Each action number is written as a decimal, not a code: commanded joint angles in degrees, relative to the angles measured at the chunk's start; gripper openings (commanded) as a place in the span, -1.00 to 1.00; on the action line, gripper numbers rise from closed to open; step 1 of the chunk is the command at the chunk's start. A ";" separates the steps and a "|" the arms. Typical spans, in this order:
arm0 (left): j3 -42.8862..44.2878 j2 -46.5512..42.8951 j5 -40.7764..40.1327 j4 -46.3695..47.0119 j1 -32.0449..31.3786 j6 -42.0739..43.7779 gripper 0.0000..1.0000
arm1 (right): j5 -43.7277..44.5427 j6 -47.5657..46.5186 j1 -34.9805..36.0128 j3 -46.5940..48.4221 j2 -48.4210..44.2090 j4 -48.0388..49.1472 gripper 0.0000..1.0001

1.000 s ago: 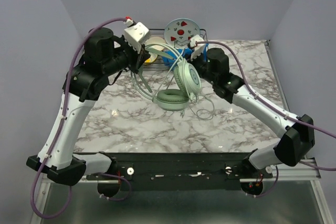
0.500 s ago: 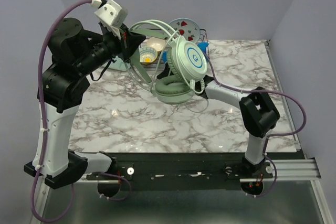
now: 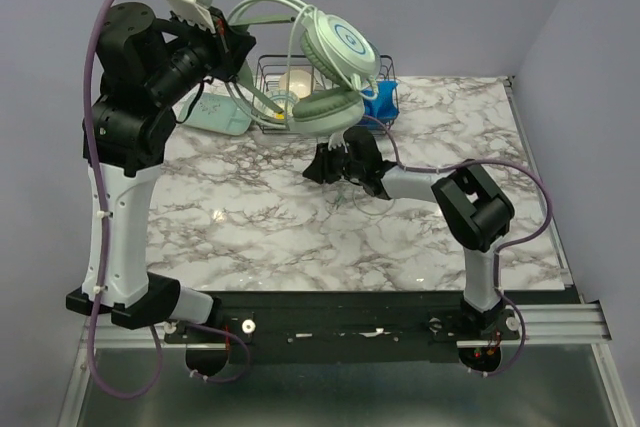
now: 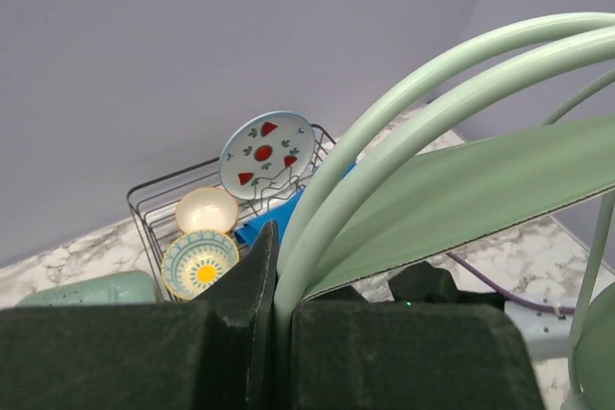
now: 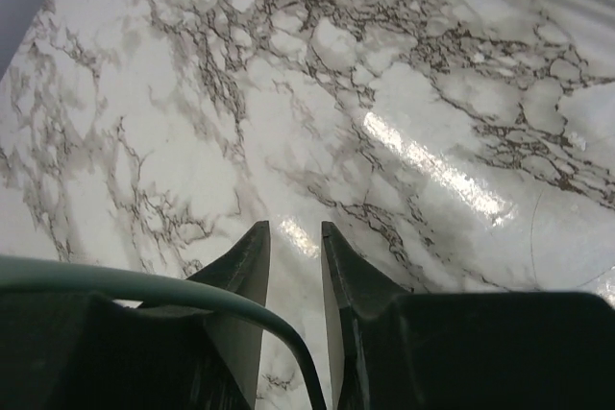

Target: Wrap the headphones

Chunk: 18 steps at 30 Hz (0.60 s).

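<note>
A: Headphones [image 3: 340, 44] position?
B: Aloft near wire rack [image 3: 272, 75]; headband [image 4: 432, 103] clamped in left gripper [image 4: 282, 280].
A: Right gripper [image 5: 293, 237]?
B: Jaws slightly apart, empty. Green cord [image 5: 192, 293] crosses lens, ends cut off.

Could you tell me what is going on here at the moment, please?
The left gripper is shut on the headband of the mint-green headphones and holds them in the air above the marble table, in front of the wire dish rack. The right gripper sits low over the table with its jaws slightly apart and nothing between them. Some wrapping of the cable is visible already.
</note>
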 commanded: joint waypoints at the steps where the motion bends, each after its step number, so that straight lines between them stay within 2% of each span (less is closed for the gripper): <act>1: 0.84 0.65 3.46 6.69 6.15 -9.72 -1.00 | 0.54 -0.40 1.15 -4.17 -1.41 1.17 -0.39; 3: -0.39 0.92 1.63 8.09 7.21 -9.98 -1.00 | 2.12 -1.81 1.94 -4.97 -2.30 -1.10 -0.56; 4: -1.01 1.36 0.92 8.71 8.00 -9.90 -1.00 | 2.47 -2.42 2.30 -4.71 -2.83 -2.34 -0.76; 7: -3.82 2.23 -2.07 10.99 10.28 -11.21 -1.00 | 5.19 -5.58 4.66 -3.04 -2.92 -9.01 -0.98; 14: -9.27 6.01 -10.49 18.37 16.52 -13.94 -1.00 | 10.73 -13.23 13.36 1.62 -3.44 -18.86 -0.99; 18: -9.54 9.53 -12.44 20.05 21.35 -15.08 -1.00 | 12.14 -18.49 19.42 7.84 -2.49 -29.12 -0.99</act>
